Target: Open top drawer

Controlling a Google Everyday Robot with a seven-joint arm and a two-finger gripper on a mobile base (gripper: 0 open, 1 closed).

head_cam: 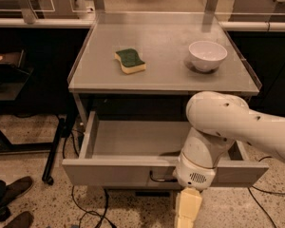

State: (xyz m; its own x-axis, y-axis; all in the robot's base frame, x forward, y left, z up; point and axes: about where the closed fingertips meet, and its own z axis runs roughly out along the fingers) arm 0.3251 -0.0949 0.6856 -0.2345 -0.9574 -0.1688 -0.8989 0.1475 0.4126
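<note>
The top drawer of the grey metal table stands pulled out toward the camera, and its inside shows bare grey metal. Its small dark wire handle sits at the centre of the front and is partly hidden by my arm. My gripper hangs on the white arm just in front of the drawer front. It is below and slightly right of the handle, pointing down at the floor, with nothing seen in it.
The table top holds a yellow-and-green sponge and a white bowl. Cables lie on the speckled floor under the drawer. A dark stand leg is at left and shoes at bottom left.
</note>
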